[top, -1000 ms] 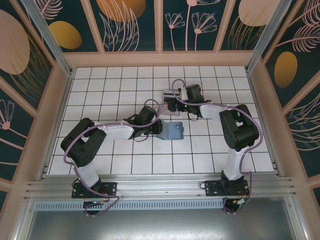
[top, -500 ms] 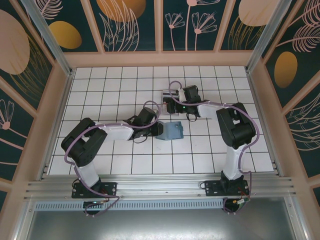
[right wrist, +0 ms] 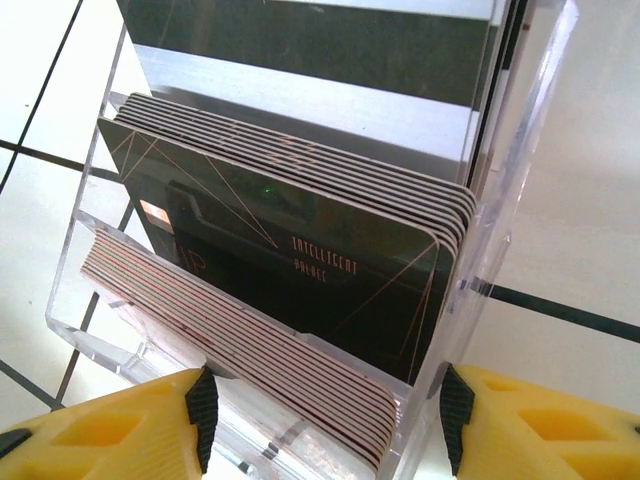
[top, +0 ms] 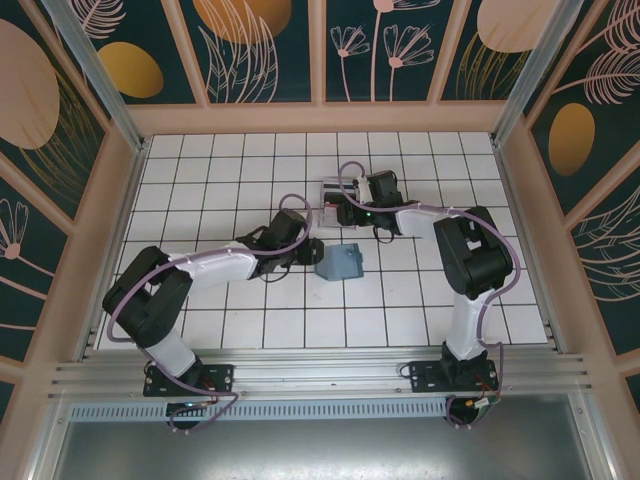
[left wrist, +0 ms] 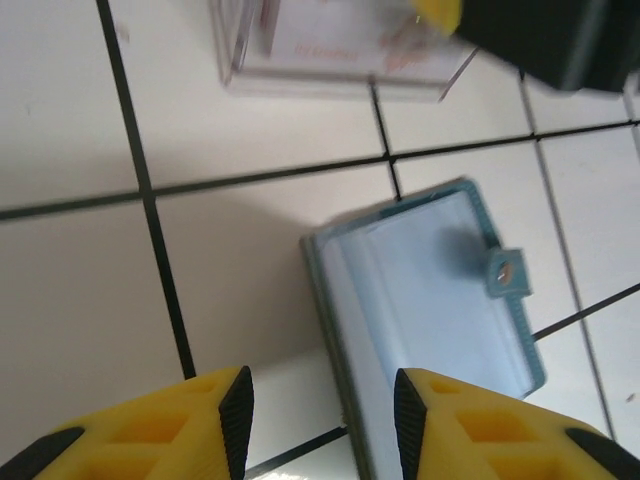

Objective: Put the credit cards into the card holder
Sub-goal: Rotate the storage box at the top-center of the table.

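Left gripper (left wrist: 320,410) released: yellow fingers (left wrist: 225,420) apart at the bottom of the wrist frame, nothing between them, over bare white tile. Wallet (left wrist: 430,300) lies flat on the table (top: 200,190) just right of that gap, in the lower-right half of the frame, pale blue face up, teal rim, snap tab (left wrist: 505,272) on its right edge. In the top view the wallet (top: 338,263) sits mid-frame, with the left gripper (top: 306,250) just left of it. Cards (right wrist: 290,270) are all in the clear stand (right wrist: 500,230): a dark stack in the middle, a striped stack (right wrist: 230,345) in front, grey-striped ones at the back. Right gripper (right wrist: 322,410) is spread, with one finger at each bottom corner of the frame and the stand's front between them; can't tell if the pads touch. In the top view the stand (top: 330,192) is just above the wallet, right gripper (top: 340,210) at it.
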{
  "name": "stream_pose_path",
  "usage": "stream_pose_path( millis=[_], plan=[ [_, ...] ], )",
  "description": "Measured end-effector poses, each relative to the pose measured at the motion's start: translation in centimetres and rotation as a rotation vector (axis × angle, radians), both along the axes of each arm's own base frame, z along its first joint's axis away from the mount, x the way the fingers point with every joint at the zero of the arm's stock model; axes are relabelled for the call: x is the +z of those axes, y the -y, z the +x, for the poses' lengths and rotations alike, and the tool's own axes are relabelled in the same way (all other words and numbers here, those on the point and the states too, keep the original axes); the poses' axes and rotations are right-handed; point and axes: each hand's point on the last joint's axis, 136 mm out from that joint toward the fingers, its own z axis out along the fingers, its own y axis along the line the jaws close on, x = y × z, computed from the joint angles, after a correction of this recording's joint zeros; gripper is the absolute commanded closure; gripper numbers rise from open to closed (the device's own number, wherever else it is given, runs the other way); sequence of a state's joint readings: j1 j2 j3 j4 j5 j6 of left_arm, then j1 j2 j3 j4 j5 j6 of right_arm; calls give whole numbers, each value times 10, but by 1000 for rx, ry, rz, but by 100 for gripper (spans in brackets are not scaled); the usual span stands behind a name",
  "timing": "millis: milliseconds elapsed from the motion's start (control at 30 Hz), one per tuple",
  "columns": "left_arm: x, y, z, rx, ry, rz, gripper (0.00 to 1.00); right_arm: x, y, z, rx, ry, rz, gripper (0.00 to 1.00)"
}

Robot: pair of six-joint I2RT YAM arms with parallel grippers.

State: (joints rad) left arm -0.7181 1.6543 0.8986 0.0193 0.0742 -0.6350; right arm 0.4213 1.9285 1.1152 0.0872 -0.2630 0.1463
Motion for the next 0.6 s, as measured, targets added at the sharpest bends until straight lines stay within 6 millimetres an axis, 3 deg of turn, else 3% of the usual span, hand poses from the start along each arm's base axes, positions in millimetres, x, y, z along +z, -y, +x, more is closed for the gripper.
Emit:
stream_pose_path(
  millis=[200, 400, 600],
  plan=[
    [28, -9, 24, 62, 68, -14, 56, 0, 0, 0, -9, -6, 6, 41],
    [32, -28, 60, 150, 84, -9, 55, 0, 0, 0, -11, -8, 9, 41],
    [27, -14, 94, 156, 84, -34, 55, 1, 0, -1, -14, -6, 12, 40]
  ],
)
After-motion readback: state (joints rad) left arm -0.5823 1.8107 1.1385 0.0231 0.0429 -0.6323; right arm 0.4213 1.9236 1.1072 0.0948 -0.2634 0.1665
